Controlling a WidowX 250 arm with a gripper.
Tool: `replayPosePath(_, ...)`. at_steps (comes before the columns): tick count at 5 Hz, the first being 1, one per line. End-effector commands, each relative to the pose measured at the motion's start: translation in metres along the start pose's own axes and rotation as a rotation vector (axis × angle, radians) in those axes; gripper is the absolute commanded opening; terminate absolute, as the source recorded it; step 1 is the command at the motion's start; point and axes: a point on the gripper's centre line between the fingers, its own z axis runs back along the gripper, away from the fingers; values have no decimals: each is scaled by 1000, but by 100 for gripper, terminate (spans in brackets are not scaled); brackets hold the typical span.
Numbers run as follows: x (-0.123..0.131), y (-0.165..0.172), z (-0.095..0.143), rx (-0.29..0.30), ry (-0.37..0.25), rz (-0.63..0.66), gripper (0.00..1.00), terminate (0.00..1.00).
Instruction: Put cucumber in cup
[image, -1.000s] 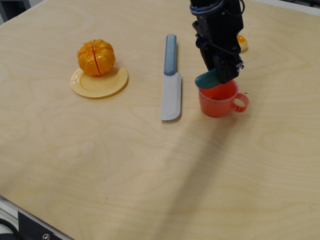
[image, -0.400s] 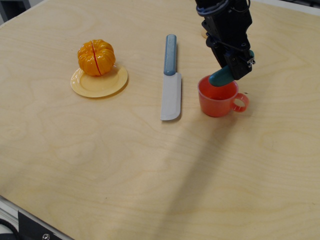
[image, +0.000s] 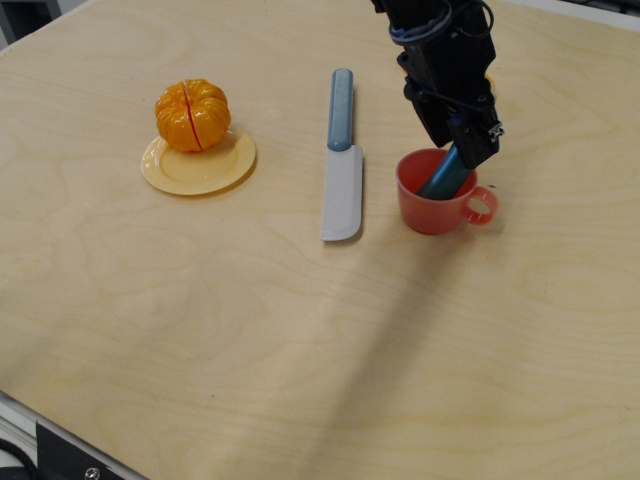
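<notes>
The orange-red cup (image: 432, 207) stands right of the knife, its ring handle (image: 481, 206) pointing right. The dark teal cucumber (image: 443, 176) stands slanted inside the cup, lower end in the bowl and upper end sticking out over the far rim. My gripper (image: 468, 146) hangs just above the cup's far right rim, fingertips (image: 476, 150) at the cucumber's upper end. The jaws look parted and no longer clamp the cucumber. The black gripper body hides the table behind the cup.
A grey knife with a blue handle (image: 341, 160) lies lengthwise left of the cup. A yellow-orange mandarin (image: 192, 115) sits on a pale yellow plate (image: 200, 170) at the left. The table's front edge runs along the lower left corner.
The cucumber was held level above the cup's left rim, then tipped over the cup; now it has dropped into the cup and leans there. My gripper last shifted slightly left and down.
</notes>
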Motion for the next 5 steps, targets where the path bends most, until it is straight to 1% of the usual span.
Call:
replayPosePath(1,12,7,36,76,-54,2,100,0)
replayPosePath(2,7,10,55,131,36,43,100,0)
replayPosePath(4,7,10,55,131,36,43,100,0)
replayPosePath(5,7,10,55,131,36,43,100,100)
